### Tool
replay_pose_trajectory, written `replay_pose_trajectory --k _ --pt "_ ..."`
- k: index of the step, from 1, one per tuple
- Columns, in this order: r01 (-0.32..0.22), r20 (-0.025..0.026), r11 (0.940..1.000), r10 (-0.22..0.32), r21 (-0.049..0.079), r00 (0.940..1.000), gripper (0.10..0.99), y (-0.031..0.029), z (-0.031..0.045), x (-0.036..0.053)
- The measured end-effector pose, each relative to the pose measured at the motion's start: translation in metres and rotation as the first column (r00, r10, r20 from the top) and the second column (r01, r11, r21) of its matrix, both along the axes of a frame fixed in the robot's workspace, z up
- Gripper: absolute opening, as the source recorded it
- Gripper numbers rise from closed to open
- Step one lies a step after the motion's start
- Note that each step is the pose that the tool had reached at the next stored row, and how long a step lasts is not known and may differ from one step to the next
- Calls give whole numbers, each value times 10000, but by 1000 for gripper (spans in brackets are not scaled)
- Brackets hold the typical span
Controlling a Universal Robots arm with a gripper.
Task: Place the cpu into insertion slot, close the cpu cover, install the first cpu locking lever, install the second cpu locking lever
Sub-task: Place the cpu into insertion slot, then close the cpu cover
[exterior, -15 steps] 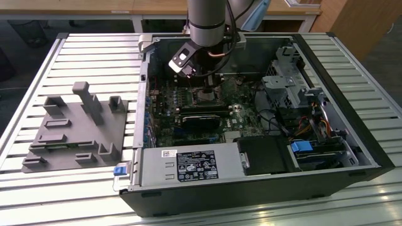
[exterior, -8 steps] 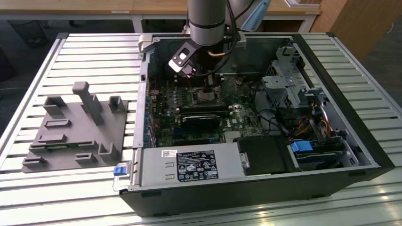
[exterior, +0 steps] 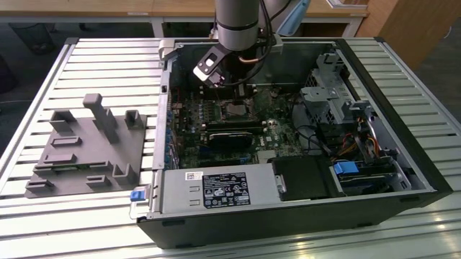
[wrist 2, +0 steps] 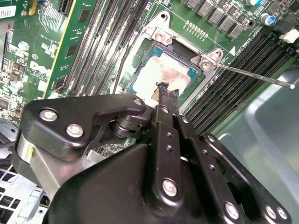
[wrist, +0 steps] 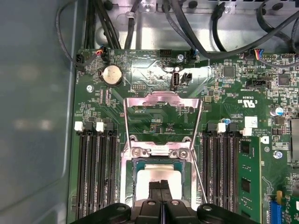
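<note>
- One gripper [wrist: 161, 185], fingers pressed together with nothing seen between them, tips over the cpu's face. Whether they touch it I cannot tell.
- One cpu [wrist: 147, 175], a pale silvery square, lying flat inside the insertion slot [wrist: 127, 179]. The slot sits mid-motherboard [wrist: 224, 107], between two banks of black memory slots [wrist: 96, 172].
- One cpu cover [wrist: 163, 99], a silvery frame plate, swung open on its hinge and lying back from the socket.
- One locking lever [wrist 2: 254, 75], a thin rod angled clear of the socket, unlatched.
- Step in hand, by judgement: placement looks done; closing the cover is not yet begun.
- Next move, by judgement: calls for the fingers to clear the chip and bear on the cover's free edge. The cover must swing down flat without nudging the cpu or trapping the lever.
</note>
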State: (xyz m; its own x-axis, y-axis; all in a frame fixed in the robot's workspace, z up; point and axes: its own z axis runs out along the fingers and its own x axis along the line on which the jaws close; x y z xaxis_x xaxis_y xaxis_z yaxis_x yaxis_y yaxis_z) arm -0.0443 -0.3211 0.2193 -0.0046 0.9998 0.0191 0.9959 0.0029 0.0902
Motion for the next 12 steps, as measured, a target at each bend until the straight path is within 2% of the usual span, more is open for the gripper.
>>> replay_pose_trajectory --k 12 --pt "0 -2 10000 0 -1 10000 106 0 30 0"
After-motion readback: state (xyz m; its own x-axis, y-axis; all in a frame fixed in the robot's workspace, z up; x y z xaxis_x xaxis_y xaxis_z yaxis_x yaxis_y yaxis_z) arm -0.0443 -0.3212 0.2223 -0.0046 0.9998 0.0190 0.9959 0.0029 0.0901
